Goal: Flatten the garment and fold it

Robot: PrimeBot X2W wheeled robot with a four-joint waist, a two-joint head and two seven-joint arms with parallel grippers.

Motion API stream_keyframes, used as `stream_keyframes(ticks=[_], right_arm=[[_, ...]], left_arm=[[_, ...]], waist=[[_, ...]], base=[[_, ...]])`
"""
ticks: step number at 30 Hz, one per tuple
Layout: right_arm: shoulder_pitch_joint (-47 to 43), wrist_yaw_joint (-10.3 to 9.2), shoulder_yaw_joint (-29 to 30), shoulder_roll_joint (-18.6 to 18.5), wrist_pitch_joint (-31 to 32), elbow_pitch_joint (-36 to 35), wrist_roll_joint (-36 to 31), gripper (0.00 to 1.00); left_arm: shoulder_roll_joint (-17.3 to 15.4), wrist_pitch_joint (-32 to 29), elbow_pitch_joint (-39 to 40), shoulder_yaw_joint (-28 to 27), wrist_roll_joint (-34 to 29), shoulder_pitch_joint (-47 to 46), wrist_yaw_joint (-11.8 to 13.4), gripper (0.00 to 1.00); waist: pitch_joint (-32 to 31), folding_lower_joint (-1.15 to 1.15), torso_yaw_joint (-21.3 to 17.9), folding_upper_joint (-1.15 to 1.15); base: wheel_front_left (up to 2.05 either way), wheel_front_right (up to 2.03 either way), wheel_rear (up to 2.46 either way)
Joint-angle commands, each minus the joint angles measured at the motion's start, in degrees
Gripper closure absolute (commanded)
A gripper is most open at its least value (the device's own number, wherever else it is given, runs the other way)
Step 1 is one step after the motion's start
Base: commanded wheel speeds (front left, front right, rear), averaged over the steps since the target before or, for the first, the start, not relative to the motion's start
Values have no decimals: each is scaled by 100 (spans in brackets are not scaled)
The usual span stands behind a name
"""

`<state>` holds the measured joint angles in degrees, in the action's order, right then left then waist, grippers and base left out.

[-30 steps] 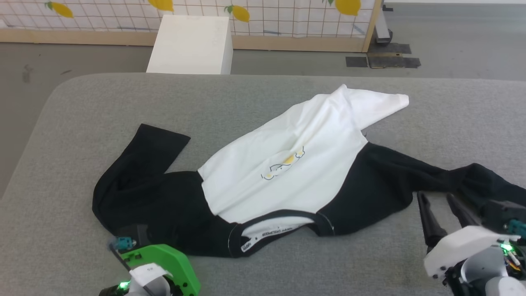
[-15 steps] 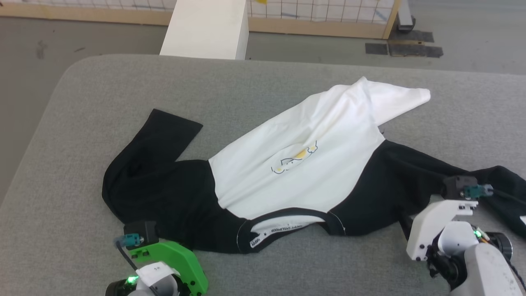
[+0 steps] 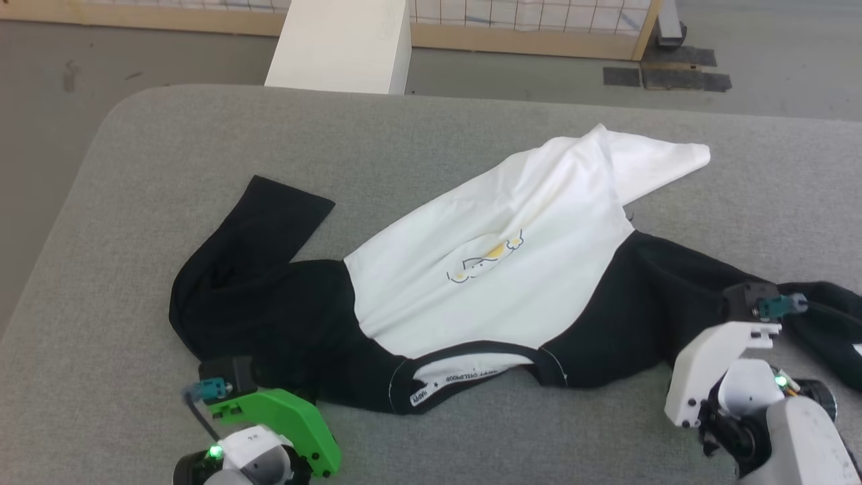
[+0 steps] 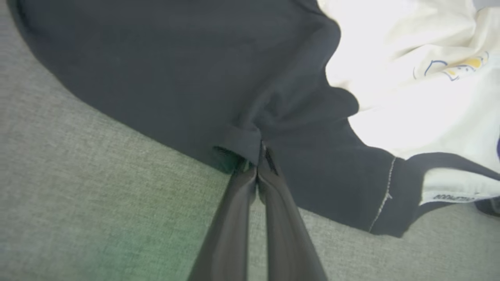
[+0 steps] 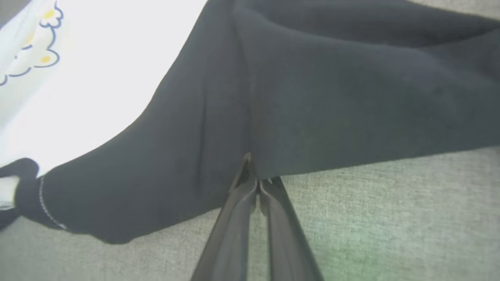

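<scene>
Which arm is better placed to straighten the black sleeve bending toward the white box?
Left, likely: the left gripper is shut on the garment near that bend; the right gripper pinches the other sleeve.

"What colours are you getting?"
"I see the shirt (image 3: 512,296) white in the body, sleeves (image 3: 269,316) and neckband (image 3: 471,349) black, with a blue-outlined print (image 3: 483,263) touched with yellow."
"And the rest?"
"My counter (image 3: 431,128) is plain grey weave; the box (image 3: 343,44) is white."

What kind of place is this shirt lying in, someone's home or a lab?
Probably a robot test lab, not a home: the garment lies on a grey padded surface, with bare grey floor, a white box and a wood-framed grid screen behind.
</scene>
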<state>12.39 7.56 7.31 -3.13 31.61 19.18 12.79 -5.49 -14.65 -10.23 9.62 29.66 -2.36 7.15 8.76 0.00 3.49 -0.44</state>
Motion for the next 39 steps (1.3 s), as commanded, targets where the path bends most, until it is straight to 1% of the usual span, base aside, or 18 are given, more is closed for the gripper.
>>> stream_keyframes(ticks=[1, 2, 3, 4, 5, 9, 11, 13, 16, 19, 21, 23, 26, 28, 31, 36, 39], right_arm=[[-183, -8, -14, 25, -63, -110, 143, 100], [-247, -8, -5, 25, -114, -282, 241, 100], [-368, -8, -16, 25, -146, -660, 419, 100], [-416, -8, -9, 25, -153, -861, 461, 100], [-557, -8, 69, 25, -26, -1643, 430, 100], [-507, -8, 126, 25, 382, -2680, 149, 100], [-347, -8, 92, 25, 664, -3108, -43, 100], [-68, -8, 10, -16, 968, -3436, -267, 100], [534, -8, -143, -277, 1334, -3636, -349, 100], [1389, -8, -291, -647, 1593, -3498, -339, 100], [1923, -8, -377, -813, 1688, -3319, -335, 100], [2640, -8, -453, -979, 1711, -3003, -377, 100], [3593, -8, -568, -1122, 1642, -2477, -474, 100], [4217, -8, -621, -1145, 1531, -2096, -584, 100], [5105, -8, -660, -1137, 1234, -1537, -843, 100], [6284, -8, -642, -1042, 478, -824, -1284, 100], [6804, -8, -583, -954, -30, -547, -1527, 100]], left_arm=[[-23, 81, 89, -38, 60, -20, -53, 100], [-8, 133, 185, -64, 136, -13, -104, 100], [12, 224, 419, -125, 296, -8, -220, 100], [27, 252, 555, -160, 408, -13, -291, 100], [57, 236, 1127, -246, 788, -69, -525, 100], [-51, -70, 1873, -297, 1164, -345, -767, 100], [-77, -331, 2189, -316, 1417, -600, -823, 100], [-129, -621, 2408, -363, 1649, -960, -824, 100], [-219, -1020, 2525, -453, 1883, -1642, -727, 100], [-251, -1315, 2417, -622, 2077, -2549, -513, 100], [-263, -1424, 2276, -711, 2126, -3083, -375, 100], [-291, -1493, 2015, -794, 2113, -3756, -228, 100], [-370, -1484, 1550, -881, 1980, -4622, -61, 100], [-424, -1405, 1184, -937, 1877, -5206, 12, 100], [-550, -1180, 660, -967, 1620, -6048, 58, 100], [-662, -632, -29, -1039, 1280, -7229, 99, 100], [-664, -240, -305, -1136, 1216, -7776, 52, 100]], waist=[[-83, 0, -43, 42], [-118, 0, -61, 42], [-181, 0, -107, 42], [-206, 0, -128, 42], [-280, 0, -201, 42], [-305, 0, -289, 42], [-291, 0, -330, 42], [-235, 0, -368, 42], [-110, 0, -434, 42], [132, 0, -527, 42], [326, 0, -595, 42], [585, 0, -668, 42], [977, 0, -769, 42], [1247, 0, -833, 42], [1646, 0, -916, 42], [2181, 0, -982, 42], [2394, 0, -1008, 42]], base=[[0, 0, 0], [0, 0, 0], [0, 0, 0], [0, 0, 0], [0, 0, 0], [0, 0, 0], [0, 0, 0], [0, 0, 0], [0, 0, 0], [0, 0, 0], [0, 0, 0], [0, 0, 0], [0, 0, 0], [0, 0, 0], [0, 0, 0], [0, 0, 0], [0, 0, 0]])
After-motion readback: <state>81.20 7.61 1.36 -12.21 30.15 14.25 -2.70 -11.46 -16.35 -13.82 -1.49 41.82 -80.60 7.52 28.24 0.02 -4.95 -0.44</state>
